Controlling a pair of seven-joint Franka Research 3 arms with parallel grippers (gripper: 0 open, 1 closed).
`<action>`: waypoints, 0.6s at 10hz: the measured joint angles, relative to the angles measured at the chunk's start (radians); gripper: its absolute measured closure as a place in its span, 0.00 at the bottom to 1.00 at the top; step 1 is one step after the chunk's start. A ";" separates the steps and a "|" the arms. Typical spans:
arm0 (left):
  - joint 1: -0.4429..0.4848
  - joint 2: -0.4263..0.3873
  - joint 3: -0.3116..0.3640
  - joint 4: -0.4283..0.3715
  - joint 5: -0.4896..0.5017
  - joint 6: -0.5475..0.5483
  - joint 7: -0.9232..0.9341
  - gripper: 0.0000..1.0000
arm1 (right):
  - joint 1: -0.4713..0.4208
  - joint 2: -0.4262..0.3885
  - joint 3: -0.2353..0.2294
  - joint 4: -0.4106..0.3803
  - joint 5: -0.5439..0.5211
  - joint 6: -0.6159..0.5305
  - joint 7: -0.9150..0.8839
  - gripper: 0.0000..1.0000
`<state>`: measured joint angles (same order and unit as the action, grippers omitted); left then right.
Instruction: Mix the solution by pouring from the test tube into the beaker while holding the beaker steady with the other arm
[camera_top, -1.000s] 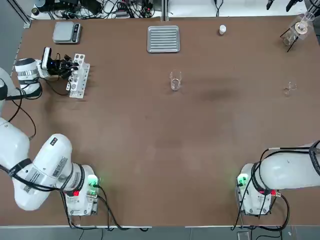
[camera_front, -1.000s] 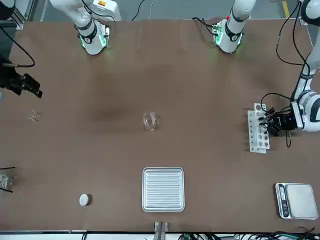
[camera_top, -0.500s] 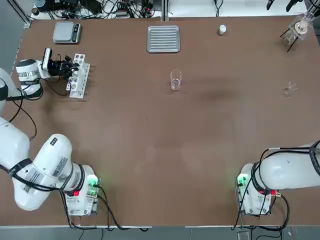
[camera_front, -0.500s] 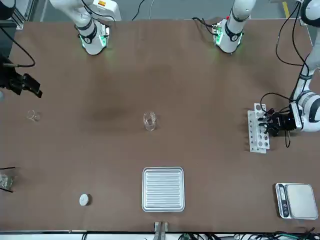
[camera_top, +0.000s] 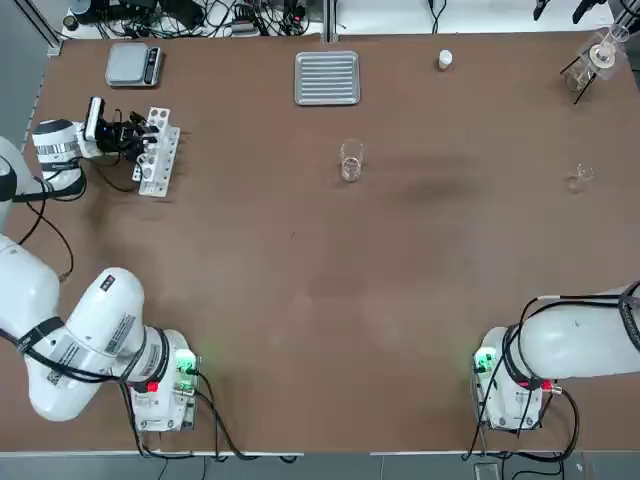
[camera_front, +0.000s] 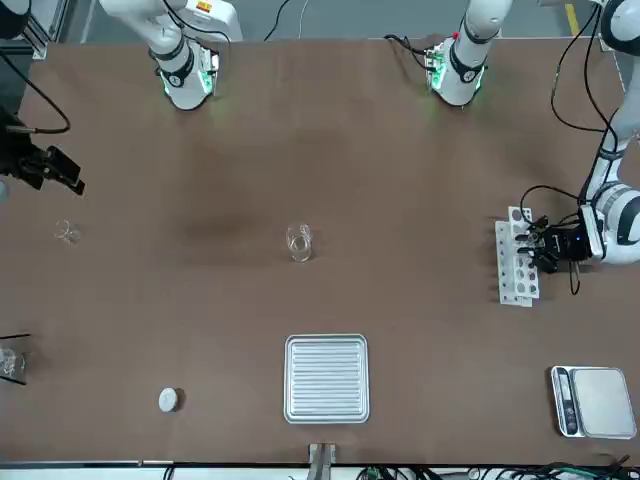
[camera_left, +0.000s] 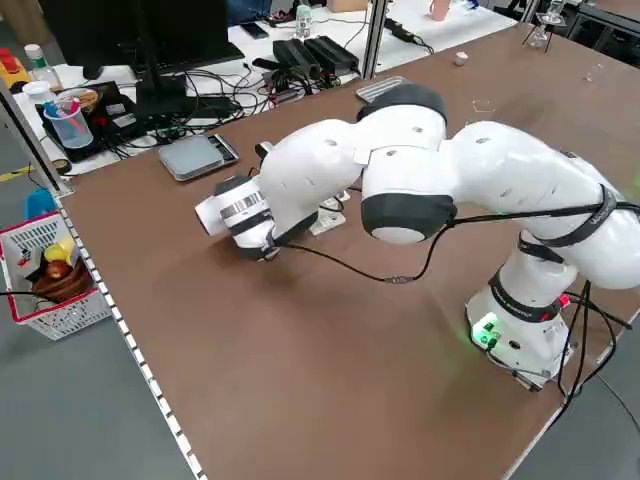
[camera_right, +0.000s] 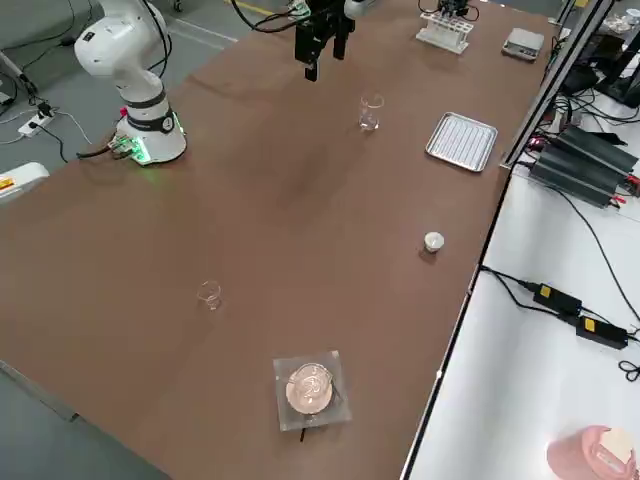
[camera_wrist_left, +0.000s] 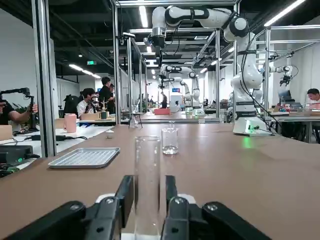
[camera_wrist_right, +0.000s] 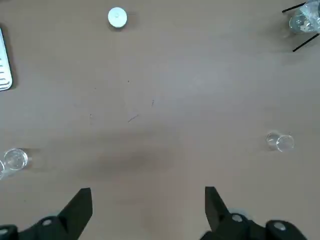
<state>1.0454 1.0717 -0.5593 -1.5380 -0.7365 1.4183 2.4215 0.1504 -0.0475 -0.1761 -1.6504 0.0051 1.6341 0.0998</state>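
At the white rack (camera_top: 157, 150), a test tube (camera_wrist_left: 147, 185) is being flanked closely by the left pincer (camera_wrist_left: 147, 197) fingers. The right pincer (camera_wrist_right: 147, 200) is being held wide apart, empty. The beaker (camera_top: 350, 160) is being left mid-worktop (camera_top: 320, 270).

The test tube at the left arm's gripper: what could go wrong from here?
The left gripper sits around the glass test tube, which stands upright in the rack. A crooked lift might drag or tip the rack, or the tube could slip. The beaker stands alone mid-table, and the open right gripper hangs well away from it, so pouring before it is held could knock it over.
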 joint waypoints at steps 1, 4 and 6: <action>0.000 -0.001 0.000 0.003 -0.009 0.000 0.000 0.58 | 0.000 -0.001 0.000 -0.001 0.000 0.000 0.000 0.00; 0.002 -0.049 -0.004 0.025 -0.015 -0.004 -0.001 0.12 | 0.000 -0.002 0.000 -0.005 0.000 0.000 0.000 0.00; 0.005 -0.132 0.004 0.032 -0.010 -0.006 -0.007 0.00 | 0.000 -0.004 0.000 -0.009 0.000 0.001 0.000 0.00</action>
<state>1.0504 0.9392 -0.5557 -1.5062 -0.7465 1.4124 2.4144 0.1504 -0.0512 -0.1762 -1.6593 0.0046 1.6347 0.0997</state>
